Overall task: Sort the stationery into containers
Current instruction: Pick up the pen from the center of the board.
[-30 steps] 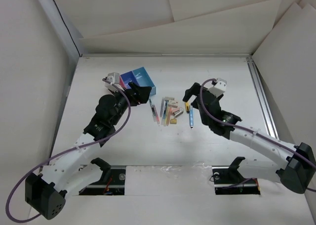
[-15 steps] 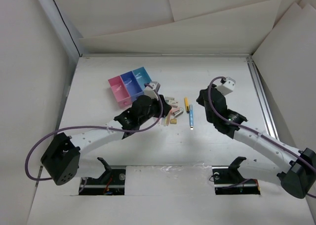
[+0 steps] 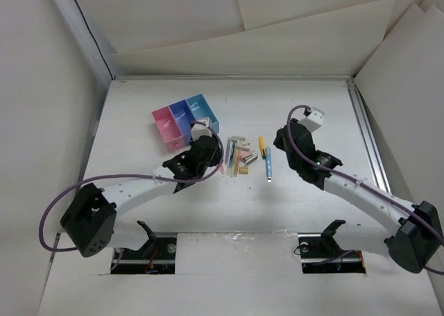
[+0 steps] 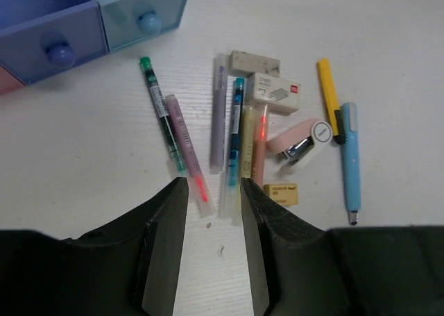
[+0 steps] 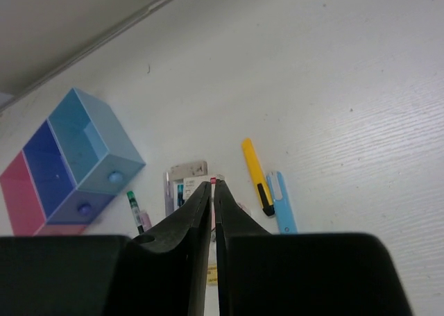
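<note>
Stationery (image 4: 236, 121) all lies loose on the table (image 3: 312, 107) in one small pile just beside the containers (image 3: 186, 118), whose trays look empty to us, so we think the sorting has hardly begun. Our left gripper (image 4: 211, 191) hangs spread apart and empty over the near ends of the pens (image 4: 220, 114), and our right gripper (image 5: 212, 187) is pinched closed on nothing. Since a second ago our left arm has come down toward the pile, while our right arm barely moved.
</note>
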`<move>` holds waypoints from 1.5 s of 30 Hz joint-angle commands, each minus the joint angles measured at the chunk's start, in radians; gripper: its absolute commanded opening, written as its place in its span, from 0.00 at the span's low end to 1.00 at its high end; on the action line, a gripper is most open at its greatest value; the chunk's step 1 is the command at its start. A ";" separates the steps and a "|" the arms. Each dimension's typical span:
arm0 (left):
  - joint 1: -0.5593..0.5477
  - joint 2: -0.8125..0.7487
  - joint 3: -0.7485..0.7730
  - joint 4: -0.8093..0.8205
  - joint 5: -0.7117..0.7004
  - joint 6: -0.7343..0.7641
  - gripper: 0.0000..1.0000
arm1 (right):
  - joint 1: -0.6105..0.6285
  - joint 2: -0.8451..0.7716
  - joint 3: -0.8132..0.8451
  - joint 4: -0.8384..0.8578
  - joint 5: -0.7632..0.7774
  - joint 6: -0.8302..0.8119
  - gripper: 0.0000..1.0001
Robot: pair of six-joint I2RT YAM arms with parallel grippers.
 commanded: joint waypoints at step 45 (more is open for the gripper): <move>0.068 0.228 -0.005 0.116 0.057 -0.097 0.24 | 0.015 0.071 0.084 0.006 -0.102 -0.059 0.12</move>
